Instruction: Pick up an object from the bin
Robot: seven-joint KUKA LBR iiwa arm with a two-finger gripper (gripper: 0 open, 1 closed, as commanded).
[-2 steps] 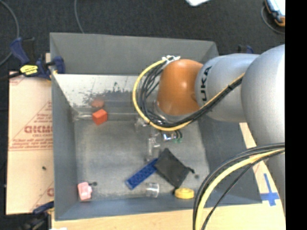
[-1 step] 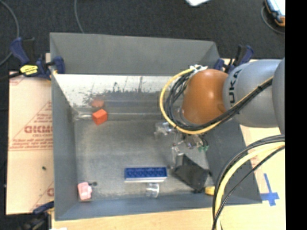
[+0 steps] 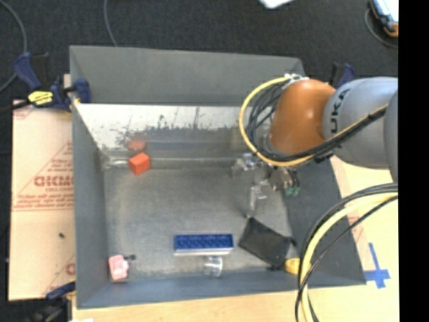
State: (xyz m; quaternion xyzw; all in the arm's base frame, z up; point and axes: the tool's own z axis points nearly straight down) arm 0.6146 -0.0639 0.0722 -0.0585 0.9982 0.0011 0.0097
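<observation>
Bin (image 3: pixel 181 79) of grey metal holds a few scattered things on its floor, with the arm (image 3: pixel 365 119) reaching in from the view's right. An orange cover (image 3: pixel 301 116) sits at the arm's wrist, ringed by yellow cables. Below it the gripper (image 3: pixel 258 192) hangs over bare floor in the right part of the bin. Whether it is open or closed cannot be told from this angle, and nothing is seen held in it.

Nearest to the gripper is a flat black thing (image 3: pixel 266 242), lying tilted just nearer the camera than the gripper. A blue rectangular block (image 3: pixel 203 242) lies beside that, toward the view's left of the gripper and nearer the front wall. An orange cube (image 3: pixel 139 163) sits well apart from the gripper, far to its left by the back wall. A small pink thing (image 3: pixel 118 267) rests farthest from the gripper, in the front-left corner. A small clear thing (image 3: pixel 213 265) lies just in front of the blue block. A yellow bit (image 3: pixel 293 265) shows at the black thing's front-right edge.
</observation>
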